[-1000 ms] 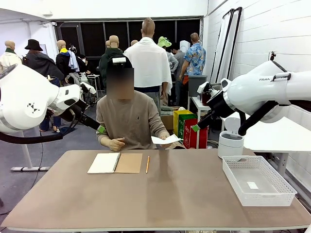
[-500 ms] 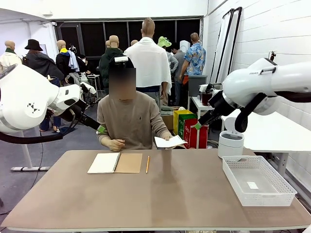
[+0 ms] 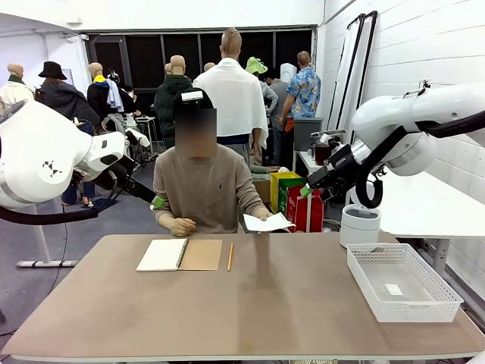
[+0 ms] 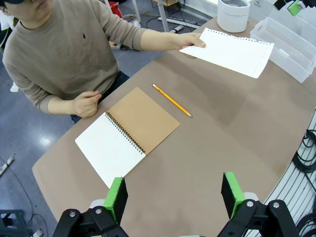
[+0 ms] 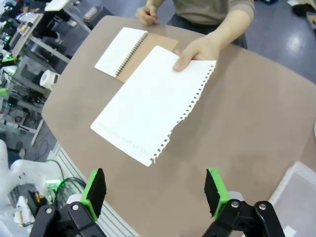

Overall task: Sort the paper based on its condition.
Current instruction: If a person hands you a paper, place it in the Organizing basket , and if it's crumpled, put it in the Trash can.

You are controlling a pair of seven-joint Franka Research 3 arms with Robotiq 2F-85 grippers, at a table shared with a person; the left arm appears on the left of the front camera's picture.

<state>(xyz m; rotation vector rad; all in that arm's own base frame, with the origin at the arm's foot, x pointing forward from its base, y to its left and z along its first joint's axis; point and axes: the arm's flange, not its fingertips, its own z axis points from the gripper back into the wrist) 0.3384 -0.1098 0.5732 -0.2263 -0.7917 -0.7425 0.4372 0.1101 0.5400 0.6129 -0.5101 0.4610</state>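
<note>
Paper: one white sheet, flat, one edge ragged with torn binding holes; held level above table, far side.

A brown table with rounded corners fills the lower half of the front view. Behind it, at twelve o'clock, a row of dark windows in black frames runs beneath a plain white wall band. At two o'clock a white brick wall recedes, with tall black-framed panels leaning against it. A white side table stands at three o'clock. The floor at nine o'clock is grey-blue. Coloured boxes sit near one o'clock. The light is even and bright.
</note>
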